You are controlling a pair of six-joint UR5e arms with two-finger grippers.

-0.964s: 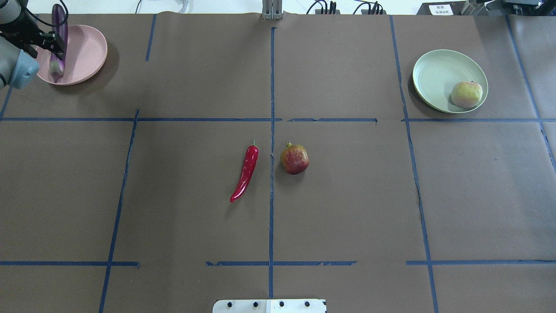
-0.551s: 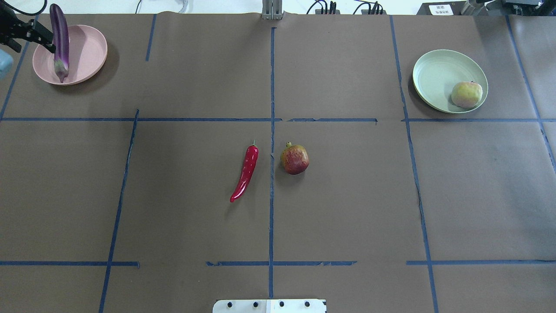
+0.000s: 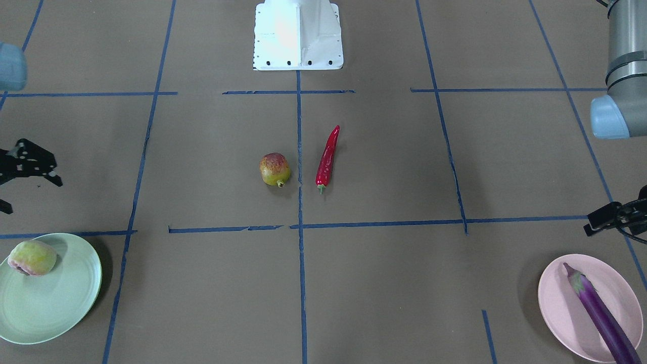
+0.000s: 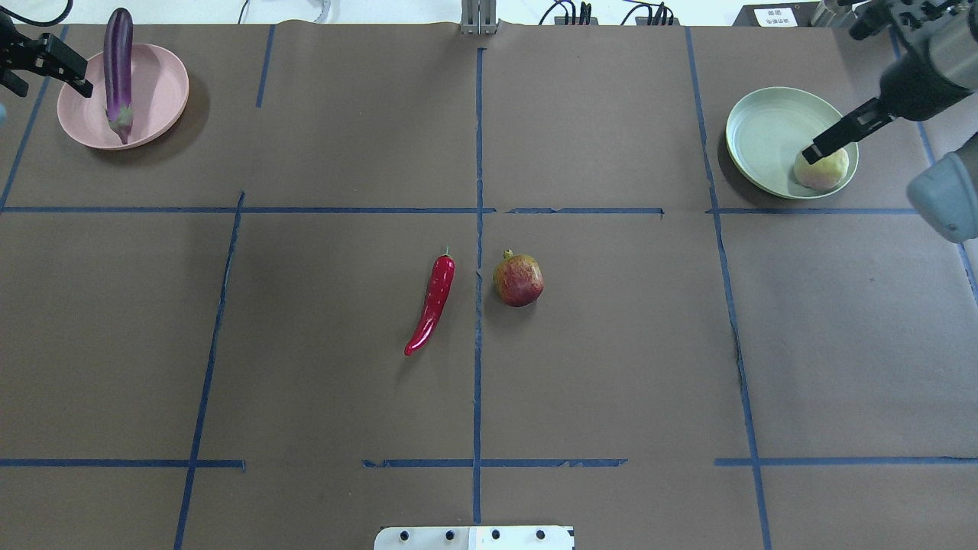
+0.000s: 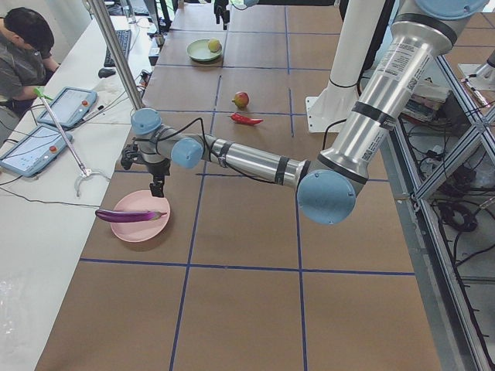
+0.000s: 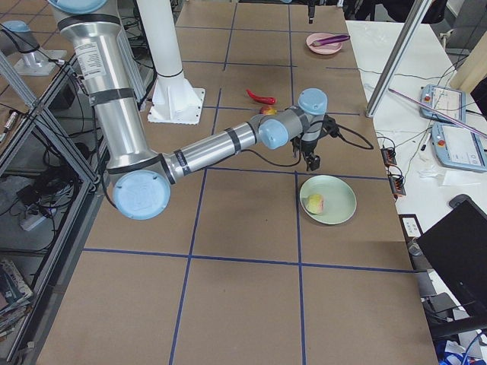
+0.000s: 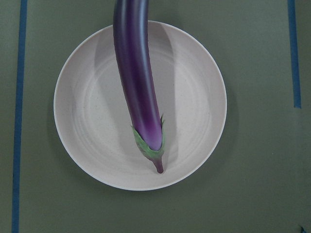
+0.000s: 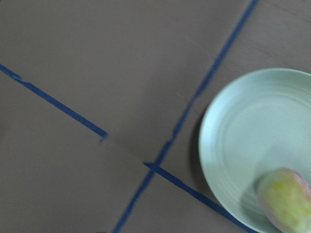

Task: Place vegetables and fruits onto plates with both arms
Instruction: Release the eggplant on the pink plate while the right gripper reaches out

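Note:
The purple eggplant [image 4: 118, 72] lies across the pink plate [image 4: 160, 84], its tip overhanging the far rim. My left gripper [image 4: 53, 92] hovers open just left of that plate, holding nothing. On the mint green plate [image 4: 768, 130] the peach-like fruit [image 4: 824, 172] rests near the right rim. Beside that plate my right gripper [image 3: 29, 194] hangs open and empty, and one of its fingers [image 4: 848, 126] overlaps the fruit in the overhead view. At the table's middle the red chili pepper [image 4: 432, 304] and the pomegranate-like fruit [image 4: 519, 280] lie side by side.
Blue tape lines divide the brown table [image 4: 611, 367] into squares. The white base block [image 3: 298, 35] stands at the robot's edge. A side table with tablets [image 5: 46, 124], cables and a seated person [image 5: 23, 46] runs along the far edge.
My left gripper let go of the eggplant and drew back to the left. The eggplant settled slightly rightward on the pink plate. My right arm came into the overhead view over the green plate.

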